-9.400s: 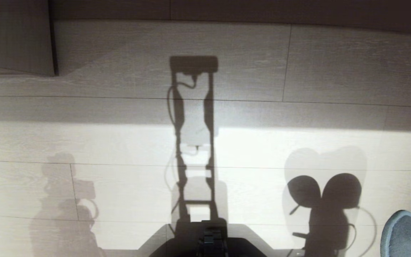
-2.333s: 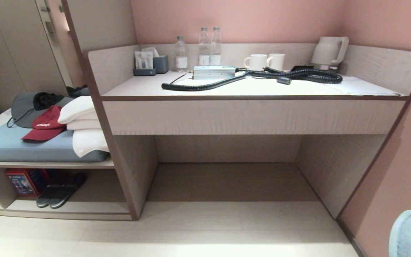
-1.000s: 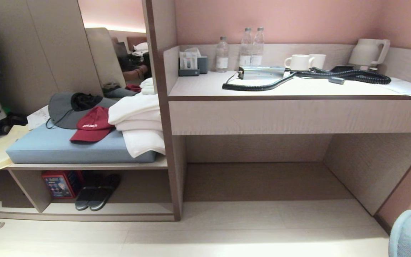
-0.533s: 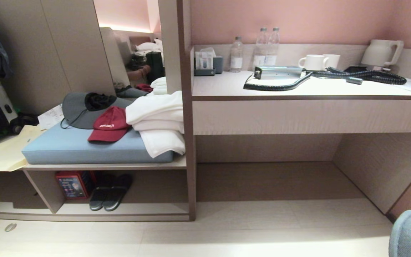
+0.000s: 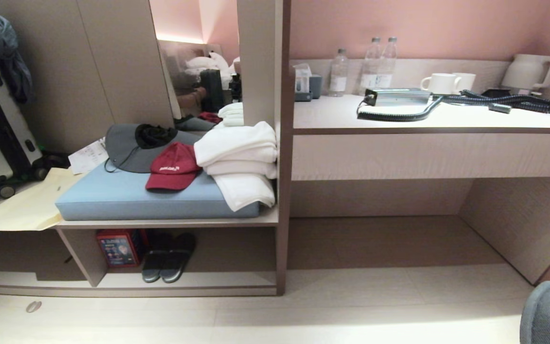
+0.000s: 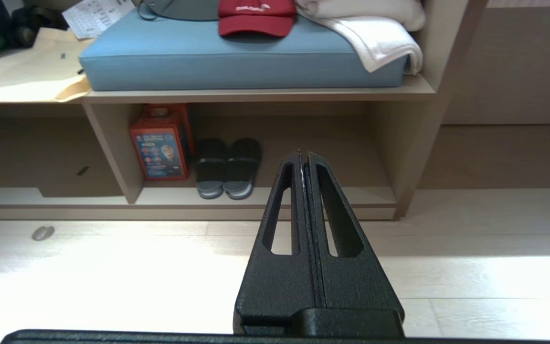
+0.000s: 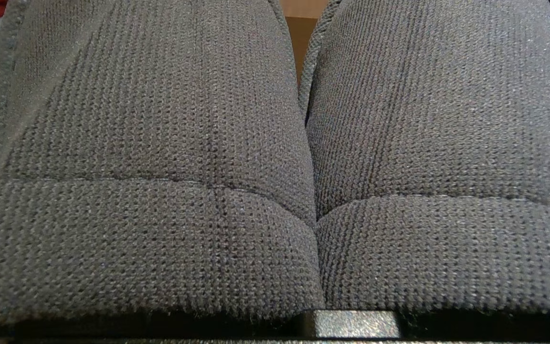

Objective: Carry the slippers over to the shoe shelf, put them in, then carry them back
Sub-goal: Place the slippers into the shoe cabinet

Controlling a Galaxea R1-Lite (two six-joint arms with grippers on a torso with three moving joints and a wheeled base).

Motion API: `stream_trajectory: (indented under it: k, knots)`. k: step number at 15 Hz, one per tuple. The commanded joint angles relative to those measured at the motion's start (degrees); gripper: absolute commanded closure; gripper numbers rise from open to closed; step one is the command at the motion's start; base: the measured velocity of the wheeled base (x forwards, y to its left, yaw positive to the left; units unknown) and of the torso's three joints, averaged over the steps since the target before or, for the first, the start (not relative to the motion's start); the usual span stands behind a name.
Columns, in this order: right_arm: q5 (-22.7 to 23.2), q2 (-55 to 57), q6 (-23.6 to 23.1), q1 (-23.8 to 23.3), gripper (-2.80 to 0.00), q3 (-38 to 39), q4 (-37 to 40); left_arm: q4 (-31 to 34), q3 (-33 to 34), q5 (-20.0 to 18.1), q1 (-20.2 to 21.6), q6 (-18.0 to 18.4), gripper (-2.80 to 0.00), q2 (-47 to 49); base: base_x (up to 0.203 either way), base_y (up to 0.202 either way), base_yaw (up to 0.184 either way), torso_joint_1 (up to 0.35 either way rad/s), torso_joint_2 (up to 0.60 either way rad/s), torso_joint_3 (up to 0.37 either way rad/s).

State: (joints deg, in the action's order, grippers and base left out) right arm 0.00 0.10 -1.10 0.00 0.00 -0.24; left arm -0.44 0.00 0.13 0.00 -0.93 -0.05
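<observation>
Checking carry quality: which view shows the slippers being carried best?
The right wrist view: both slippers fill it side by side, right at the camera. The head view catches only one edge at its lower right corner; the left wrist view shows none.

The head view looks forward and slightly down from some way back, taking in the shoe shelf [image 5: 170, 282] low on the left, the blue cushion [image 5: 127, 198] above it and the desk [image 5: 428, 148] on the right. The left wrist view sits well above the floor, facing the same shelf [image 6: 256, 198] over the left gripper [image 6: 303, 154], much nearer. Both share the cushion [image 6: 237, 62], red cap [image 6: 256, 16] and black pair [image 6: 227, 167]. The right wrist view presses close against the slippers [image 7: 160, 167], which fill it almost wholly.
</observation>
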Motion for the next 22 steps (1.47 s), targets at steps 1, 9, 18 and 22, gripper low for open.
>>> stream_trajectory:
  k: [1, 9, 18, 22]
  knots:
    - [0.00, 0.08, -0.05, 0.00, 0.00, 0.09, -0.02, 0.00, 0.00, 0.04, 0.00, -0.04, 0.00, 0.05, 0.000, 0.192, 0.001, 0.006, 0.01, 0.002]
    - [0.00, 0.08, -0.05, 0.00, 0.00, 0.09, -0.02, 0.00, 0.00, 0.04, 0.00, -0.04, 0.00, 0.05, 0.000, 0.196, -0.001, 0.002, 0.00, 0.001]
    - [0.00, 0.08, -0.05, 0.00, 0.00, 0.09, -0.02, 0.00, 0.00, 0.04, 0.00, -0.04, 0.00, 0.05, 0.000, 0.195, 0.000, 0.002, 0.00, 0.004]
    - [0.00, 0.08, -0.05, 0.00, 0.00, 0.09, -0.02, 0.00, 0.00, 0.04, 0.00, -0.04, 0.00, 0.05, 0.000, 0.194, 0.001, 0.004, 0.00, 0.003]
